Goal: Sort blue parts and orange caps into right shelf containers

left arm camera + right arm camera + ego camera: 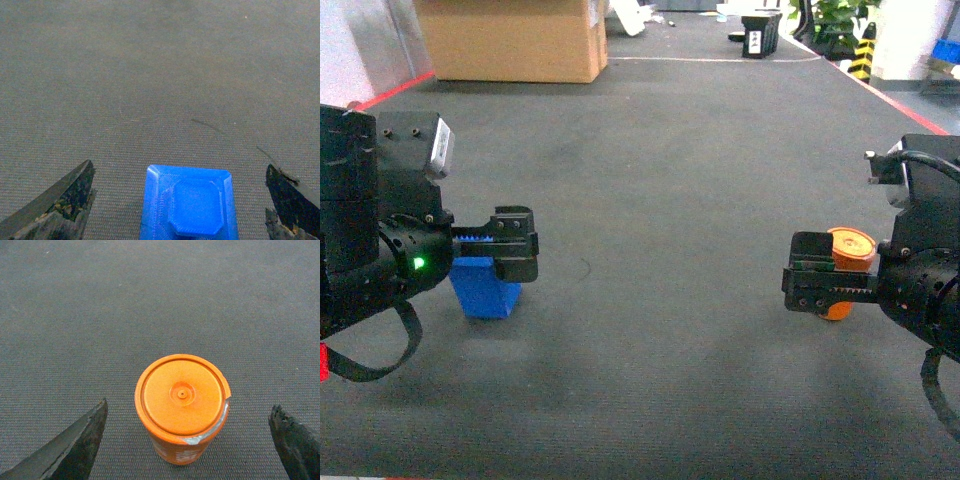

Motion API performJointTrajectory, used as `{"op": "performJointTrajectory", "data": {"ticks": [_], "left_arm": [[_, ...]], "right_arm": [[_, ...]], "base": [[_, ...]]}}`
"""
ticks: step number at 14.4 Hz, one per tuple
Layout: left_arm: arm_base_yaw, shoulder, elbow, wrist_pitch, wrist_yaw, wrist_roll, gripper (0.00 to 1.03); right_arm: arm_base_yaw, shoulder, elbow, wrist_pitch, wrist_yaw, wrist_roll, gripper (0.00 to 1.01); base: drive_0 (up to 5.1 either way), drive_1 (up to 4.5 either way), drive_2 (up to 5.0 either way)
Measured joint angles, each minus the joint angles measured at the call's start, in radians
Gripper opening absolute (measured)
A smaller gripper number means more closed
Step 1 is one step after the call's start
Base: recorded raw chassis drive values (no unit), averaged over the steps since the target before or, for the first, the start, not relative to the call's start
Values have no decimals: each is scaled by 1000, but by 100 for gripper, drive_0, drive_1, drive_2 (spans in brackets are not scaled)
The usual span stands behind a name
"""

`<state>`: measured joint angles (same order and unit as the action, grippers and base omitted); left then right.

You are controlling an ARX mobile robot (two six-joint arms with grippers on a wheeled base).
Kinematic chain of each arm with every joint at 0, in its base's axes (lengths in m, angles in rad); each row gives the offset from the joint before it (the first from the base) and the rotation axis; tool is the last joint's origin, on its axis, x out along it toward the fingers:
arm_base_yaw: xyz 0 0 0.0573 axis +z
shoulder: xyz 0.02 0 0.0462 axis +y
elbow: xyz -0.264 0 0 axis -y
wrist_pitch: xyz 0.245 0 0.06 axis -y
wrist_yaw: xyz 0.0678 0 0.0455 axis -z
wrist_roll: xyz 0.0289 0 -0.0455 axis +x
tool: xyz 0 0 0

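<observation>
Head view: left gripper (516,254) low over dark floor mat (660,180), blue part (485,287) under it. Right gripper (807,282) low too — orange cap (847,268) just behind it. Big cardboard box (515,38) far back.

Left wrist view: fingers (65,197) wide apart, blue part (187,205) between them, touching neither.

Right wrist view: fingers (75,442) wide apart — orange cap (181,404) stands upright in middle, not touched.

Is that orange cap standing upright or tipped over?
Upright. In the right wrist view the orange cap shows its round flat top facing the camera, its base on the dark mat, centred between the open gripper's fingers.
</observation>
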<state>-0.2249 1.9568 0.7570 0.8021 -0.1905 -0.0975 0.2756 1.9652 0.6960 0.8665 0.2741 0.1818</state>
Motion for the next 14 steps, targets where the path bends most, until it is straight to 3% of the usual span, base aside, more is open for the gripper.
{"op": "performJointTrajectory", "data": {"ticks": [7,11,14], "left_arm": [[6,78,20,-14,1,-8,98],[6,112,35,-19,1,-10,98],[6,120,42,-25,1,-14,98]], "right_arm": [[-2,116,102,-13,3,13,98],[-2,151,144,-35,9,56,98],[0,174,161,-21,12,64,98]], "base": [[0,0,0],[0,0,0],[0,0,0]]}}
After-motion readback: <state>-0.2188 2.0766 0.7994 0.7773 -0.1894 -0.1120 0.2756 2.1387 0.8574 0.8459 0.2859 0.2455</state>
